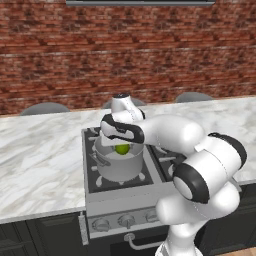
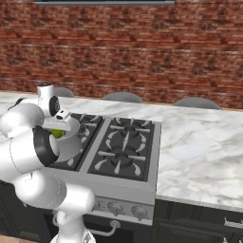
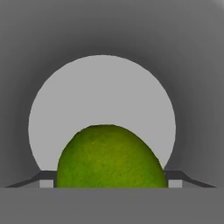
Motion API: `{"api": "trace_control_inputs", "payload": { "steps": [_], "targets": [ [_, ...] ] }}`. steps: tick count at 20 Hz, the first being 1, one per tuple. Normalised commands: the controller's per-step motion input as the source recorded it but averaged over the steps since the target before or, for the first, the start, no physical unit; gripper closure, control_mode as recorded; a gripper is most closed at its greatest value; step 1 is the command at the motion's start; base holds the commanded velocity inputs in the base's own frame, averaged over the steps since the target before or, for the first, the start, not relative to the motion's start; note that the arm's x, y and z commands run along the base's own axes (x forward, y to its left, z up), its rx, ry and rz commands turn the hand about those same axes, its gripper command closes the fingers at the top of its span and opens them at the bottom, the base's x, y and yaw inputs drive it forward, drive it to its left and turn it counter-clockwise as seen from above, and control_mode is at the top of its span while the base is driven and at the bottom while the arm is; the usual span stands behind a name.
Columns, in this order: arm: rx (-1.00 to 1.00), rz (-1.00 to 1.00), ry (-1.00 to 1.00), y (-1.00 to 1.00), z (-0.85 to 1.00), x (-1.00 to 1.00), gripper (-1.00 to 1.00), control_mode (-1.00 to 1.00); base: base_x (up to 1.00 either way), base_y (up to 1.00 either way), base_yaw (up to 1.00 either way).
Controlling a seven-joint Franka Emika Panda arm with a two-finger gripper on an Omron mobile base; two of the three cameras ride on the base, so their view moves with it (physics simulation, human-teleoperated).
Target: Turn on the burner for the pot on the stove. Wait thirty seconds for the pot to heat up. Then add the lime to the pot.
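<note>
Hand parked directly over the pot (image 1: 120, 162) on the stove (image 1: 117, 192), front-left burner as seen from the left base view. Lime (image 3: 111, 157) sits between the finger tips, looking straight down into the pot's pale round floor in the hand view; same green spot at the pot mouth (image 1: 122, 148) in the left base view and tucked behind the forearm (image 2: 57, 133) in the right. Gripper (image 3: 111, 181) jaws stand wide, about as wide as the fruit, tips poking out on either side of it. Cannot tell from these frames whether the pads are pressing the lime or have just let go of it; looks like a wide grasp on the fruit, or a release in progress. Judgement: final step, drop into pot, nearly done. Handling notes, also judgement: lime is light, firm, round, smooth-skinned, so prone to rolling and squirting out of a two-point pinch; best taken across the widest part, pads opposite each other on the equator, modest force. Not fragile, a short fall into the pot should do no harm. Pot looks rigid and heavy enough not to shift from a dropped fruit; loop handles (image 1: 98, 159) not needed here. Knobs (image 1: 126, 220) along the stove front, setting not readable. No flame visible under the pot.
</note>
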Motion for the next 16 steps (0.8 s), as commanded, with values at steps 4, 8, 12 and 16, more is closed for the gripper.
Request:
{"api": "trace_control_inputs", "payload": {
  "steps": [4,8,12,16],
  "targets": [
    [0.00,0.00,0.00,0.01,-0.01,0.14,1.00,-1.00,0.00,0.00,0.00],
    [0.00,0.00,0.00,0.07,-0.03,0.20,1.00,-1.00,0.00,0.00,0.00],
    [0.00,0.00,0.00,0.10,-0.08,0.18,1.00,-1.00,0.00,0.00,0.00],
    [0.00,0.00,0.00,0.15,-0.11,0.23,1.00,-1.00,0.00,0.00,0.00]
  ]
}}
